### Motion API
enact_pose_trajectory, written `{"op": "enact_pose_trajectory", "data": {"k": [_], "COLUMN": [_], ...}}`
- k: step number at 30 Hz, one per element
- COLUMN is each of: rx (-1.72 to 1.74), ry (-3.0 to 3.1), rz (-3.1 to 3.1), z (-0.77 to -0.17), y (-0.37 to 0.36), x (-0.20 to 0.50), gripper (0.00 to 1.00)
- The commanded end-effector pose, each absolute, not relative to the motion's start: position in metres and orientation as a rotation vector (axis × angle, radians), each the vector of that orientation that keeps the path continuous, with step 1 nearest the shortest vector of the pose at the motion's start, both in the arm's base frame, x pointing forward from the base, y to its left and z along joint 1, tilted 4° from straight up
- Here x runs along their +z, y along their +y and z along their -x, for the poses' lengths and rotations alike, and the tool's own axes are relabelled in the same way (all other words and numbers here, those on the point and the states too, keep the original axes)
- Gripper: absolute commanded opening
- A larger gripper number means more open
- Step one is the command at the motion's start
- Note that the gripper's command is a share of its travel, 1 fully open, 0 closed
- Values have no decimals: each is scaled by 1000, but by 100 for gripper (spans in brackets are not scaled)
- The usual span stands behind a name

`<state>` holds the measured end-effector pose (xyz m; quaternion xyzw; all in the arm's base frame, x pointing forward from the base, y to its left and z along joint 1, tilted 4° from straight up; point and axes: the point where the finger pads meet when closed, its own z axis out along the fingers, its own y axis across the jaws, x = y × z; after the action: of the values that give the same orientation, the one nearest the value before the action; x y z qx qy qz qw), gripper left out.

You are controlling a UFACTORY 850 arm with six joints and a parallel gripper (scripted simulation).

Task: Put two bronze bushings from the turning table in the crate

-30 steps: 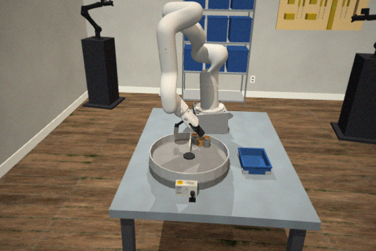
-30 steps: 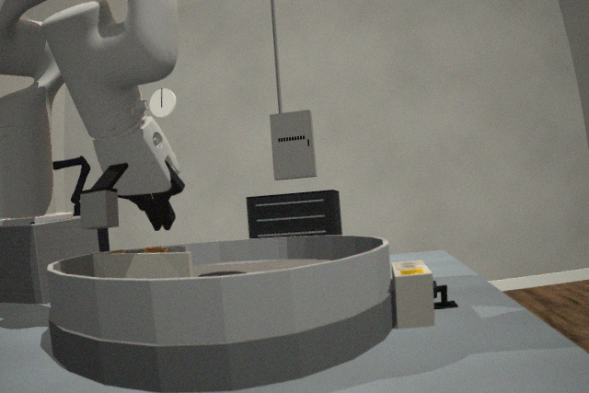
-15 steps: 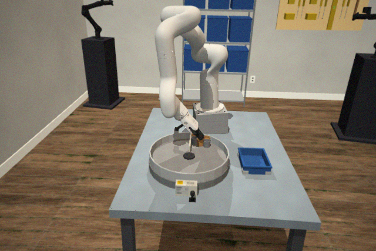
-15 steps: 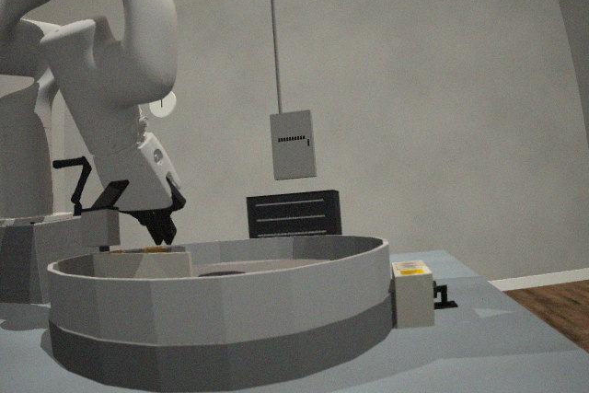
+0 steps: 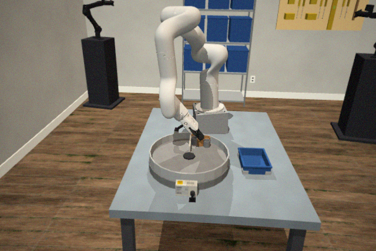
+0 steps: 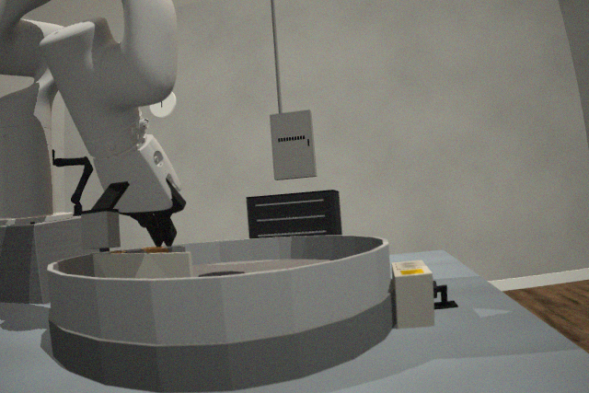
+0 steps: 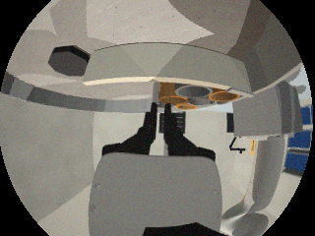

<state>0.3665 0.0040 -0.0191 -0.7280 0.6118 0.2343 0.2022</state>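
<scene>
The round grey turning table [image 5: 188, 158] stands in the middle of the work table. At its far side stands a small cluster of bushings: bronze ones [image 5: 200, 142] and a grey one [image 5: 207, 142]. In the wrist view the bronze rings [image 7: 223, 96] sit around a grey one [image 7: 192, 92], just beyond my fingertips. My gripper [image 5: 198, 135] is tilted, with its tips low over the near edge of this cluster. Its fingers are slightly open with nothing between them. In the exterior view the tips [image 6: 162, 241] stand just above a bronze top [image 6: 155, 248]. The blue crate [image 5: 254, 159] is empty.
A thin upright divider [image 5: 190, 143] stands on the turning table next to the bushings. A black hub [image 5: 189, 156] marks the table's centre. A white control box [image 5: 185, 187] sits at the table's front rim. The robot base [image 5: 211, 117] is behind.
</scene>
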Motion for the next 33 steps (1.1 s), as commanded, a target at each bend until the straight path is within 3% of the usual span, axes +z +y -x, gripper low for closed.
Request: {"op": "enact_pose_trajectory", "data": {"k": [1,32,33], "rx": [652,652,652], "ry": [1707,1707,1707], "rz": [2033,2033,2033], "z": [-367,-367,-367], "y": [4,3,3], "x": [-19,-31,-31], "gripper": [10,10,0]}}
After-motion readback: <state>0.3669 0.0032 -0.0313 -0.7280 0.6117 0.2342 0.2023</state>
